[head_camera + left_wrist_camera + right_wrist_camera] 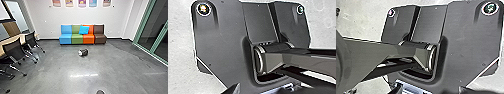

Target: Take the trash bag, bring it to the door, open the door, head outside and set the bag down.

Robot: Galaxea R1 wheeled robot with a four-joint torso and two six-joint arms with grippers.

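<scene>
Head view: a small dark bundle with a pale end, apparently the trash bag [83,52], lies on the grey floor [57,67] in front of a row of blue, green, orange and brown seats [77,39]. Whether the left gripper [263,90] and right gripper [429,90] are open or closed, I cannot tell. Black mesh chairs [13,49] stand beside a long table [22,39] at the left.

no readable text, labels or signs

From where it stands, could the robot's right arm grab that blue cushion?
Probably not without driving closer: the blue cushion rests on the row of coloured seats by the far wall, across a broad stretch of floor.
</scene>
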